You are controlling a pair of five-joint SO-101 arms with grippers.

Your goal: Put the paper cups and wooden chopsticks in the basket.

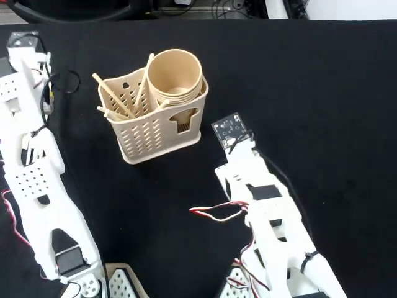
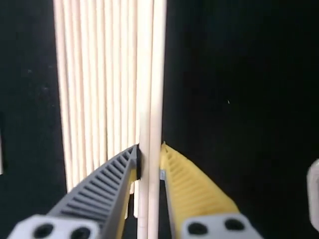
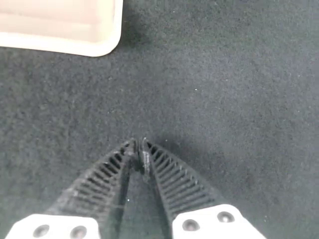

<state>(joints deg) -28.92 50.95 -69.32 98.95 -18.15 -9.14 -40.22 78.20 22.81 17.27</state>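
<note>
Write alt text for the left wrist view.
The left hand is shut on two wooden chopsticks, clamped between its grey and yellow fingers. Beside them, more chopsticks sit in a tight parallel row against the black cloth.

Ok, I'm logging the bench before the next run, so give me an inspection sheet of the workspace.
Surface: black cloth, flat.
Job's things: basket holds stacked paper cups and chopsticks; loose chopsticks lie in a row on the cloth.
Clutter: nothing seen.
Grippers: left gripper shut on a chopstick pair; right gripper shut, empty, over bare cloth.
Cables: red and white wires loop beside the right arm.
Surroundings: dark cables beyond the cloth's far edge.
</note>
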